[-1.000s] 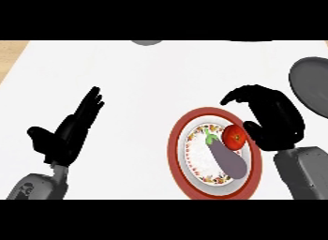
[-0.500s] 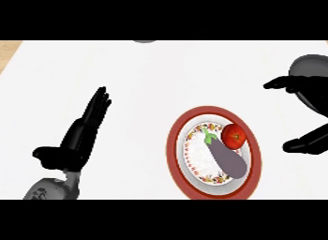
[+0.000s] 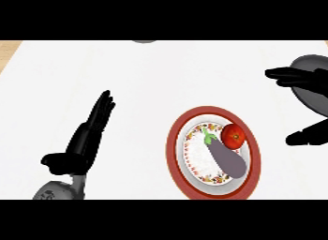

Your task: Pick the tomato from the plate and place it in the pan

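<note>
Bench (image 3: pixel 125 75): a white top is seen across most of the frame, with a strip of wood showing at the upper left corner.

Plate (image 3: pixel 175 151): red-rimmed with a patterned inner band, set lower right of centre. Two items are carried on it. The tomato (image 3: pixel 234 136) is noted on the plate's upper right part, touching or just beside the stalk end of the aubergine (image 3: pixel 226 158), which lies slantwise toward the plate's lower right.

Pan (image 3: pixel 317 100): grey and round, seen at the right edge in the upper half of the frame, partly cut off and partly covered. It is well apart from the plate.

Right robot hand (image 3: pixel 312 78): seen at the right edge over the pan, fingers stretched toward the left, thumb lower down and spread well apart from them. Nothing is held. It is not in contact with the tomato.

Left robot hand (image 3: pixel 89 136): seen at the lower left, fingers straight and together, pointing up the frame, thumb out to the left. Nothing is held.
</note>
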`<move>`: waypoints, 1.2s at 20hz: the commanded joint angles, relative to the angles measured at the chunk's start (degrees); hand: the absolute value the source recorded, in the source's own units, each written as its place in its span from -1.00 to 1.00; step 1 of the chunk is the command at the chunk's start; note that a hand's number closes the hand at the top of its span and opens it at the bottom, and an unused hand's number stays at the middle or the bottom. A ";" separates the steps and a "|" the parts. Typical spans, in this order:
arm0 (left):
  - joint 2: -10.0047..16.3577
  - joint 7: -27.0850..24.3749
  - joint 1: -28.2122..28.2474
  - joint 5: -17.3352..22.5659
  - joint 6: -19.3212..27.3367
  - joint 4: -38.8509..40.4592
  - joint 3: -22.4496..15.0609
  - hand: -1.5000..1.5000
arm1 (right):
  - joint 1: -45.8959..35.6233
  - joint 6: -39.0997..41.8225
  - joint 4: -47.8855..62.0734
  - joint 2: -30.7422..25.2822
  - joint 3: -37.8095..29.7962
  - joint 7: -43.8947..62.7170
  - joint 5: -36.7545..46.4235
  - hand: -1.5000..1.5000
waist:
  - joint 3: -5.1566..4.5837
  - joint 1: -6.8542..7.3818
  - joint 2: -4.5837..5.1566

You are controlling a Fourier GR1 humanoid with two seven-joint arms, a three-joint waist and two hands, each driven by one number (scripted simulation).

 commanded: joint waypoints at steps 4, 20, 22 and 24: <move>-2.06 -0.15 -1.75 -0.91 0.90 2.15 0.12 0.00 | -4.85 -1.88 0.80 -1.86 11.69 -9.42 16.19 -1.00 | -0.14 -0.43 -0.18; -1.74 1.22 2.18 -3.26 -1.49 -1.31 2.85 0.00 | -2.62 -20.58 10.30 10.35 20.59 -5.97 46.97 -1.00 | -0.19 -2.12 -0.76; -2.98 -0.36 -1.72 -2.44 -2.44 3.94 5.89 0.00 | -0.46 -20.28 7.59 10.42 19.70 -6.33 47.93 -1.00 | -0.20 -2.48 -0.76; -3.61 -3.90 3.66 -4.43 -3.34 2.49 3.49 0.00 | -2.70 -17.95 9.81 9.76 16.23 -9.00 48.24 -1.00 | -0.20 -2.29 -0.78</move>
